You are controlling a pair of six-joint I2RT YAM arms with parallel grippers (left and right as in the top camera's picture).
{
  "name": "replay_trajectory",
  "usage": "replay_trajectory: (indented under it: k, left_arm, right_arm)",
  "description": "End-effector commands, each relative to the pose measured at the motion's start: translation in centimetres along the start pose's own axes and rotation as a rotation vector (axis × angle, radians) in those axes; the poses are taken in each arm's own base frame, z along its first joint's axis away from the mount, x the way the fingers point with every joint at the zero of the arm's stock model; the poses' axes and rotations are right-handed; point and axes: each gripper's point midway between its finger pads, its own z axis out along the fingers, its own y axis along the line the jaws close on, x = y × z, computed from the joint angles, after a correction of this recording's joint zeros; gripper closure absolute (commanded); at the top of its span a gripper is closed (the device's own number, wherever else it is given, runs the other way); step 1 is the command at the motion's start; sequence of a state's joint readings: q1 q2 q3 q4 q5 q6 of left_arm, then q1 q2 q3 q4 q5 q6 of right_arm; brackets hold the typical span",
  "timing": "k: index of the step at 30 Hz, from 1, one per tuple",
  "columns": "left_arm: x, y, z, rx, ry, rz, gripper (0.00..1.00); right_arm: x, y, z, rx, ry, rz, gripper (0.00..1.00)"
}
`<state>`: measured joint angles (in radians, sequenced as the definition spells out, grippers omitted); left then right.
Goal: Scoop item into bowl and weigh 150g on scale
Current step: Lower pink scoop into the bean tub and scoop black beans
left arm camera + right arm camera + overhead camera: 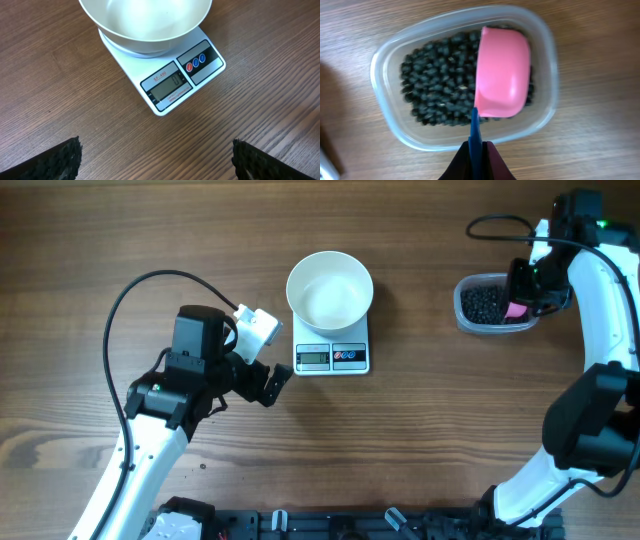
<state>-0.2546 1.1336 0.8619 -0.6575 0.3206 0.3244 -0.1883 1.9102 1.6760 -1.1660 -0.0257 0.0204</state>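
the left arm [150, 442] and right arm [605, 290] have white shells, black joints and thin black cables [125, 295]; the left fingers [55, 160] are knobbly black.

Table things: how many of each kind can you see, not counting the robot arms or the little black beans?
white bowl: 1
scale: 1
clear tub: 1
pink scoop: 1
Total: 4
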Motion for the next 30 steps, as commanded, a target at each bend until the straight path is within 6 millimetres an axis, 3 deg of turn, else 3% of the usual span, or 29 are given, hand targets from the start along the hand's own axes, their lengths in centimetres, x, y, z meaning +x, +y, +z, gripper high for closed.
replay_trajectory:
  k: [1, 11, 30]
  left_arm:
    - [0.4, -0.4, 0.3, 0.024, 0.008, -0.001, 0.0]
    - [0.4, -0.4, 0.3, 0.024, 0.008, -0.001, 0.0]
    - [0.4, -0.4, 0.3, 0.024, 0.008, -0.001, 0.0]
  right_arm:
    - [0.5, 2.2, 1.7, -0.133, 0.053, -0.042, 0.96]
    - [0.9, 2.9, 1.2, -0.265, 0.066, -0.041, 0.96]
    - [0.8, -0.5, -0.1, -0.443, 0.023, 0.05, 0.96]
